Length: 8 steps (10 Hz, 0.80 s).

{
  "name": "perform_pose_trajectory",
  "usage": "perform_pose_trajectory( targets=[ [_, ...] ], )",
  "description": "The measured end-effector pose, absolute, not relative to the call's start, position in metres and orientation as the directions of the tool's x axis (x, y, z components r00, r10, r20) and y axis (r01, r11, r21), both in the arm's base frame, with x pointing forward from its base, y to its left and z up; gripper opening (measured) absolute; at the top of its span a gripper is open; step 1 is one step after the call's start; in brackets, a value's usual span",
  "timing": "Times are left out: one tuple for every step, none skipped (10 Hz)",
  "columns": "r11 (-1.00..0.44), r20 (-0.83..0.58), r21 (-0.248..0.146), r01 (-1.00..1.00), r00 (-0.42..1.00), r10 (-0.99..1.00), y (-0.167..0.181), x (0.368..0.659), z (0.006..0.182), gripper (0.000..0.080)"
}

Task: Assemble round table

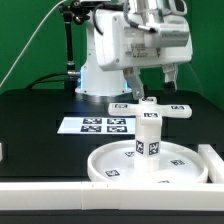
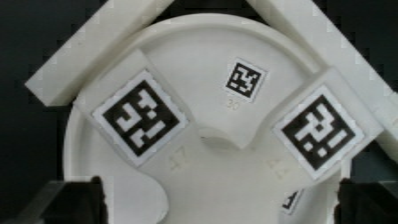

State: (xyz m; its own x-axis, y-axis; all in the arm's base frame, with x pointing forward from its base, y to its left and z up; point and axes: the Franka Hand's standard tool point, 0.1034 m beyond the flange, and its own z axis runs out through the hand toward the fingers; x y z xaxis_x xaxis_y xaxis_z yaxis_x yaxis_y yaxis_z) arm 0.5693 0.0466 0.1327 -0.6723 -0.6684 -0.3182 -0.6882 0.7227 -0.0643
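**Post upright on disc, cross piece on top**

Pincer (image 1: pixel 150 88) hangs directly over the cross-shaped piece (image 1: pixel 148 108), which caps the cylinder post (image 1: pixel 148 132) standing in the round disc (image 1: pixel 120 168) on the black table (image 1: pixel 40 110). Whether it is released or clenched: released. Parts look light, rigid, smooth plastic, likely slippery; best grasped across a cross arm or the post's sides.

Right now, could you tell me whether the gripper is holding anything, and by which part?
Nothing seems to be held. The gripper hangs just above the cross on the post, and the wrist view shows its fingers spread wide.
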Motion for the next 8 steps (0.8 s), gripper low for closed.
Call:
perform_pose_trajectory(
  targets=[
    [0.723,-0.313,-0.063,-0.688,-0.674,-0.669,0.0459,0.5682,0.1298,0.0648],
    [0.705,-0.309,-0.070,-0.705,-0.657,-0.688,0.0459,0.5680,0.1290,0.0649],
    [0.621,-0.298,-0.105,-0.777,-0.571,-0.765,0.0459,0.5679,0.1288,0.0649],
    [0.520,-0.281,-0.128,-0.845,-0.472,-0.836,0.0477,0.5655,0.1258,0.0649],
    [0.365,-0.248,-0.144,-0.920,-0.323,-0.913,0.0501,0.5627,0.1246,0.0649],
    [0.212,-0.226,-0.154,-0.965,-0.174,-0.959,0.0505,0.5638,0.1268,0.0649],
    [0.118,-0.214,-0.163,-0.980,-0.082,-0.973,0.0507,0.5675,0.1305,0.0649],
    [0.066,-0.200,-0.178,-0.982,-0.030,-0.979,0.0498,0.5670,0.1293,0.0649]
  ],
)
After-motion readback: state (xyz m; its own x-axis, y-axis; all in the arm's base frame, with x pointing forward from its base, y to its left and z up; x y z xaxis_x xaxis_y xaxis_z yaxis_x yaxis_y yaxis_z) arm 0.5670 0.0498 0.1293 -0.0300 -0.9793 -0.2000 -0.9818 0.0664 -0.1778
